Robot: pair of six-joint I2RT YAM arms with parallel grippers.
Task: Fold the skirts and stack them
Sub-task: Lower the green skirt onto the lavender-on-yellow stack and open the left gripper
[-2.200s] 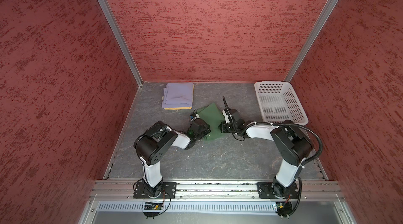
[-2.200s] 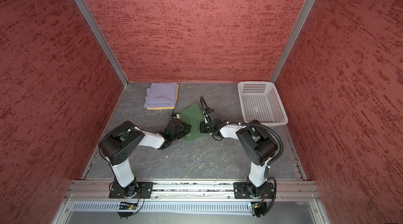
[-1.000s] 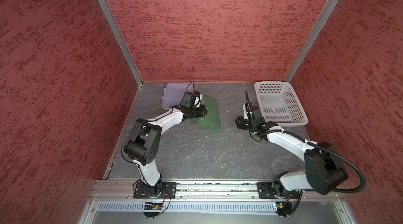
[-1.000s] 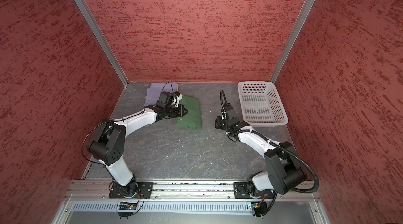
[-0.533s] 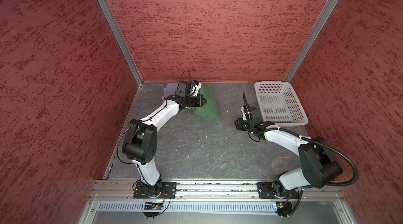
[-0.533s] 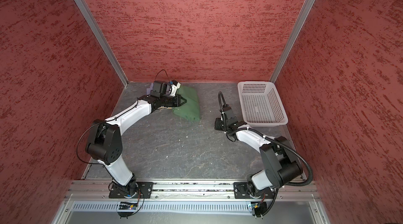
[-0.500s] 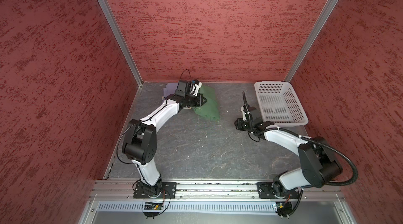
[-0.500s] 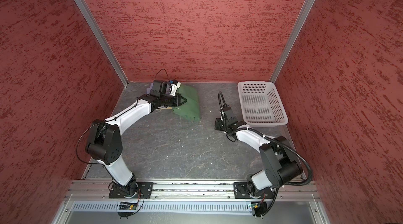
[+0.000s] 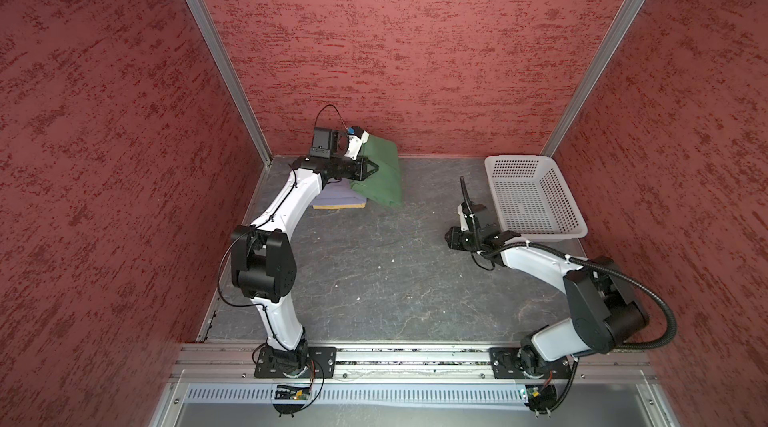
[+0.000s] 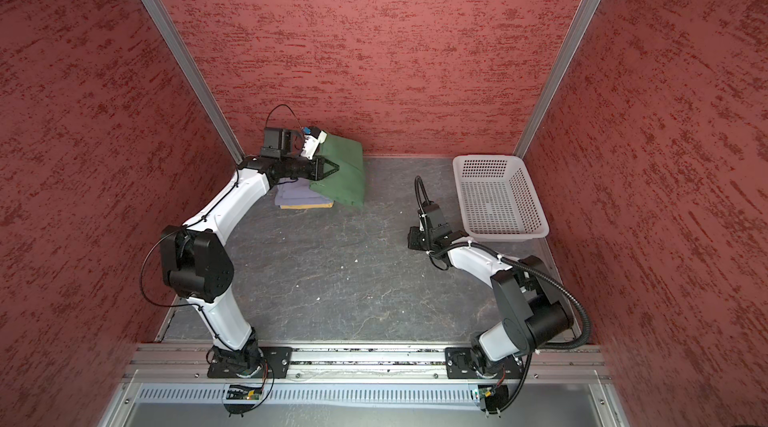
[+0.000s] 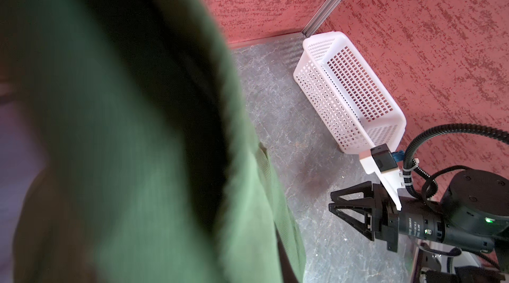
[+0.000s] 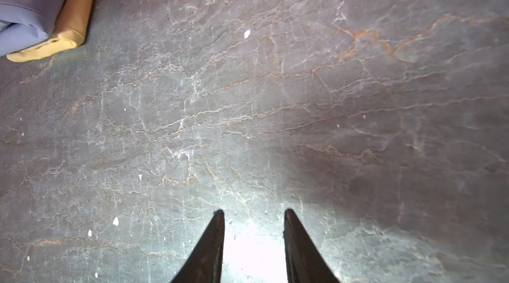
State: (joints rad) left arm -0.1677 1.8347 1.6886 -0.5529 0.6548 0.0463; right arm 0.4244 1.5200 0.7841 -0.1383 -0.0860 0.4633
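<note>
At the far left corner of the table (image 9: pixel 374 271), the mustard yellow skirt (image 9: pixel 338 206) lies folded at the bottom of a stack, with the pale lavender-grey skirt (image 9: pixel 334 196) folded on top of it. Both top views show the pair, and the right wrist view catches one corner of it. The left gripper (image 9: pixel 373 166) reaches over this stack, its jaws clamped on the dark green skirt (image 9: pixel 380 182). The skirt hangs from them as a folded slab against the back wall. Its lower edge drapes over the right side of the stack, but whether it touches the table beside it cannot be told. In the left wrist view green cloth fills roughly the left half of the picture. Well to the right, the right gripper (image 10: pixel 411 240) is low over bare table, its jaws parted with nothing between them. Just beside it, at the far right corner, stands the white perforated basket (image 10: pixel 536 234).
</note>
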